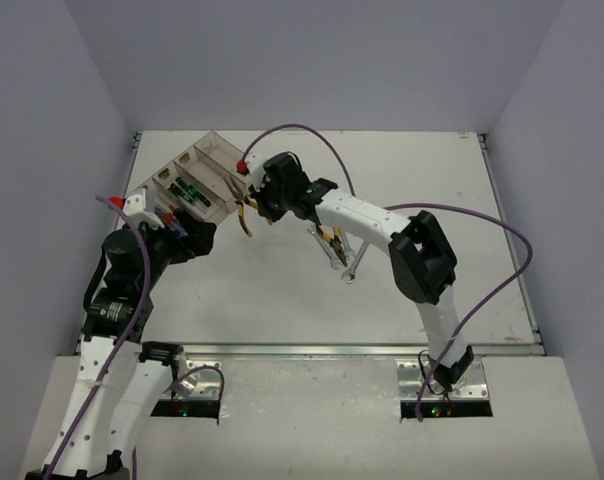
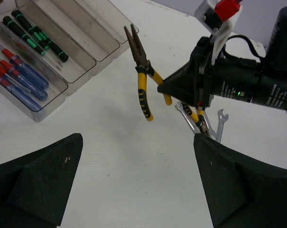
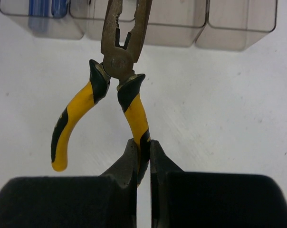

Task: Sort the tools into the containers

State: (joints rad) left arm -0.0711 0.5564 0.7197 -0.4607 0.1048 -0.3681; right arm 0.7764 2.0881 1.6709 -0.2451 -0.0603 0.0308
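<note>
My right gripper (image 3: 143, 152) is shut on one handle of yellow-black pliers (image 3: 117, 61) and holds them above the table, nose towards the row of clear bins (image 3: 236, 28). In the top view the pliers (image 1: 244, 215) hang just in front of the bins (image 1: 217, 150). My left gripper (image 2: 138, 185) is open and empty, high over bare table near the bins' left end (image 1: 187, 235). Red and blue screwdrivers (image 2: 15, 78) lie in the end bin, green-black screwdrivers (image 2: 34, 35) in the one beside it. The other two bins look empty.
Silver wrenches (image 2: 220, 124) and another pair of yellow-black pliers (image 2: 200, 121) lie in a small pile (image 1: 340, 255) mid-table, under the right arm. Purple cables loop over both arms. Walls close in the table at left, back and right.
</note>
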